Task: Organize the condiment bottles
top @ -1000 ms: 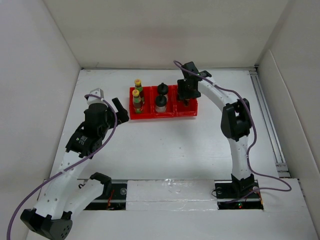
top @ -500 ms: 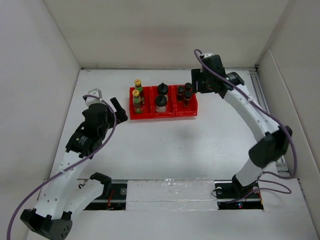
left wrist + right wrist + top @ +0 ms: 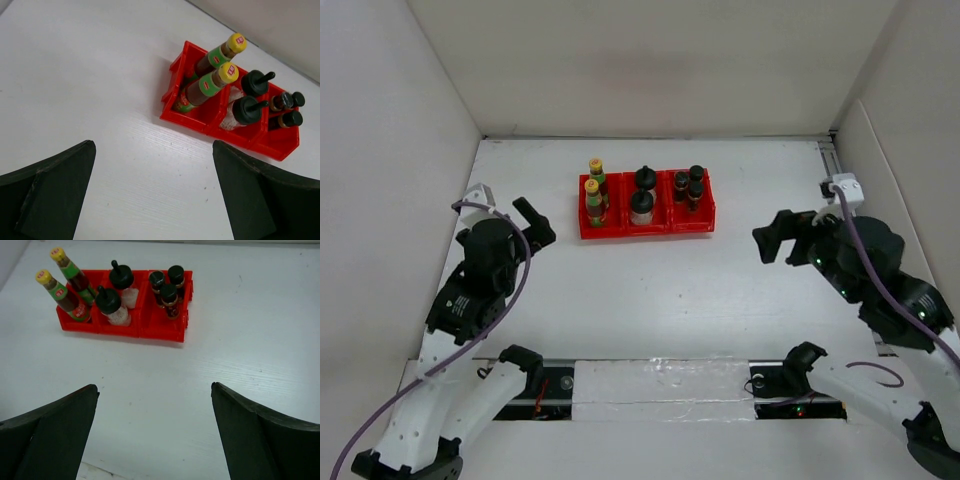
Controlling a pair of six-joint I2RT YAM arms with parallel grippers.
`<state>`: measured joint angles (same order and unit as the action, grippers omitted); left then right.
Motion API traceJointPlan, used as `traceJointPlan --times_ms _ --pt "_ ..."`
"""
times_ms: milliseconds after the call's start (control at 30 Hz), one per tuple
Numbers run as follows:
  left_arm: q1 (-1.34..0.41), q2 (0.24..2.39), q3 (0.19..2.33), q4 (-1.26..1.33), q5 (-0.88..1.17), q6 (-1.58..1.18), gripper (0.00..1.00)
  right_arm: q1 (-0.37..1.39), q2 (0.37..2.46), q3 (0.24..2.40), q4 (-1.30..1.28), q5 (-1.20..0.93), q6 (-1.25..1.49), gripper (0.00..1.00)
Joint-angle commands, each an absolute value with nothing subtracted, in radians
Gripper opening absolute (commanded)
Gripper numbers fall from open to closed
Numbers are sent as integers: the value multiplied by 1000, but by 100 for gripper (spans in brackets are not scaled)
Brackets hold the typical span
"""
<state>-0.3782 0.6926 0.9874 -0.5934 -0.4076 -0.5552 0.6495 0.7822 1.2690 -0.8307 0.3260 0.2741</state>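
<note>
Red three-compartment tray point(image 3: 660, 231): lying toward 12 o'clock on the white table point(image 3: 650, 300), holding all seven condiment bottles point(image 3: 642, 205).

- 9 o'clock compartment: housing two tall yellow-capped bottles point(image 3: 64, 295), standing one behind the other.
- Middle compartment: housing two squat white jars point(image 3: 116, 315) with black lids, likewise front and back.
- 3 o'clock compartment: housing three small dark-capped shakers point(image 3: 170, 299), crowding close together.
- Left gripper point(image 3: 152, 167): hovering at 9 o'clock of the table, fingers spread wide, gripping nothing.
- Right gripper point(image 3: 155, 407): hovering at 3 o'clock, fingers spread wide, gripping nothing. Both keeping well apart from the tray.

Status: judging by the grouping, sorting appearing complete.

Hazards: sweeping either arm across the tray at bottle height, clipping the tall pair and toppling them out; reaching among the tightly packed shakers with wide fingers, knocking a neighbour; nudging the light tray along the smooth top.

Markings: yellow caps point(image 3: 230, 72) carrying a small red square mark, not legible; labels point(image 3: 206, 86) showing green and red bands, lettering too small for reading. No brand being made out.
</note>
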Motion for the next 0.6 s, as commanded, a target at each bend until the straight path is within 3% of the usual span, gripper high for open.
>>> traceJointPlan --times_ms 0,167,567 --pt "-376 646 1075 -661 -486 -563 99 653 723 1276 -925 379 285 100" --pt "-376 583 1164 -747 -506 -560 99 653 657 1347 -1093 486 318 100" --pt "-376 430 1376 -893 -564 -571 99 663 469 1436 -1166 508 285 100"
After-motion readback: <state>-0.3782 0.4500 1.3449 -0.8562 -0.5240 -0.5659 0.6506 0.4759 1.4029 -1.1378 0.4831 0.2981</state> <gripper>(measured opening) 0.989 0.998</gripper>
